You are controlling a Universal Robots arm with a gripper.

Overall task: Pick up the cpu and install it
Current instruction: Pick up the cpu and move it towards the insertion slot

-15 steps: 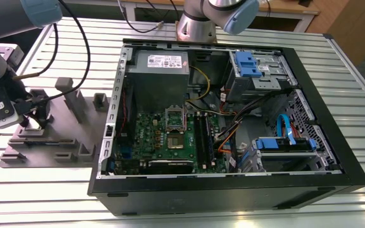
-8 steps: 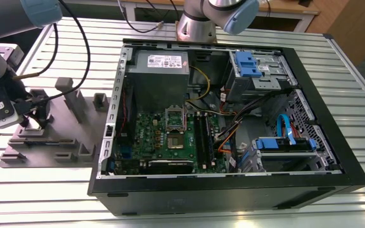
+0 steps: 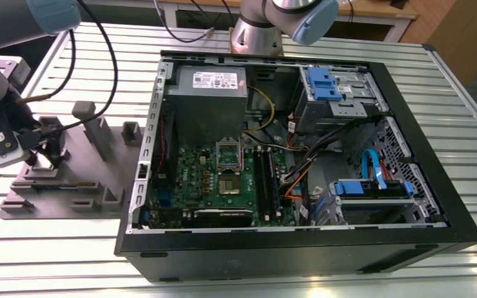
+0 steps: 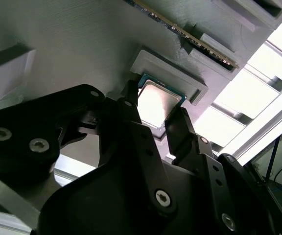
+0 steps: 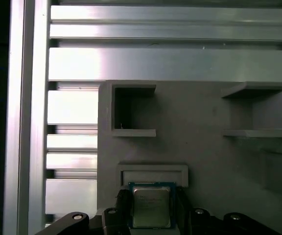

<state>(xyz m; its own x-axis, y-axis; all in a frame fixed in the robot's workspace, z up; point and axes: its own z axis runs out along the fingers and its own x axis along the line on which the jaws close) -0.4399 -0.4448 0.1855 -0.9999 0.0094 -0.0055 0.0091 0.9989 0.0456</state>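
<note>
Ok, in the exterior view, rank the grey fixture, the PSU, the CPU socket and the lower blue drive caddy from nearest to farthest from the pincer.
1. Grey fixture, right at the pincer, on the exterior view's left.
2. PSU and socket, both inside the case; too close to call.
3. Blue caddy, at the case's end toward the exterior view's right.
</note>
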